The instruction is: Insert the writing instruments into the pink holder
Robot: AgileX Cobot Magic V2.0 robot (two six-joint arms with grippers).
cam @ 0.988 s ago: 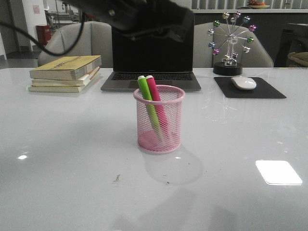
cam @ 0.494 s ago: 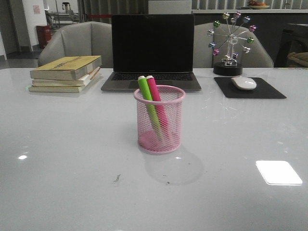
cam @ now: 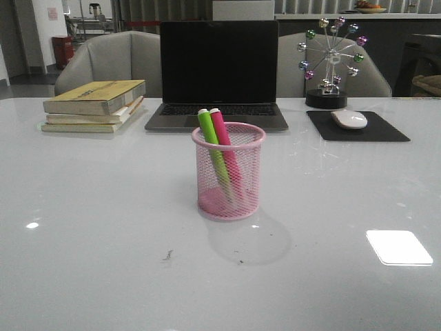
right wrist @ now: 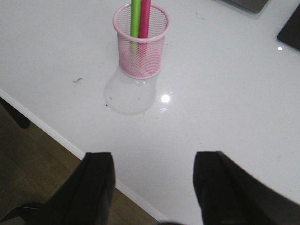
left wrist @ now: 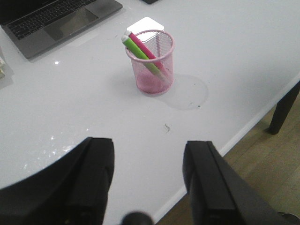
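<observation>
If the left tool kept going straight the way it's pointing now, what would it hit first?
Most likely the bare white table. The left tool, open and empty, is angled down toward the tabletop short of the pink holder, though depth is hard to judge.

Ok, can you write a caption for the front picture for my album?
Green marker and pink marker lean together inside the pink holder before the laptop.

We see the pink mesh holder (cam: pixel 228 172) standing upright on the white table, with the lime green marker (cam: pixel 210 135) and magenta marker (cam: pixel 220 131) leaning inside together, whitish ends above its rim
</observation>
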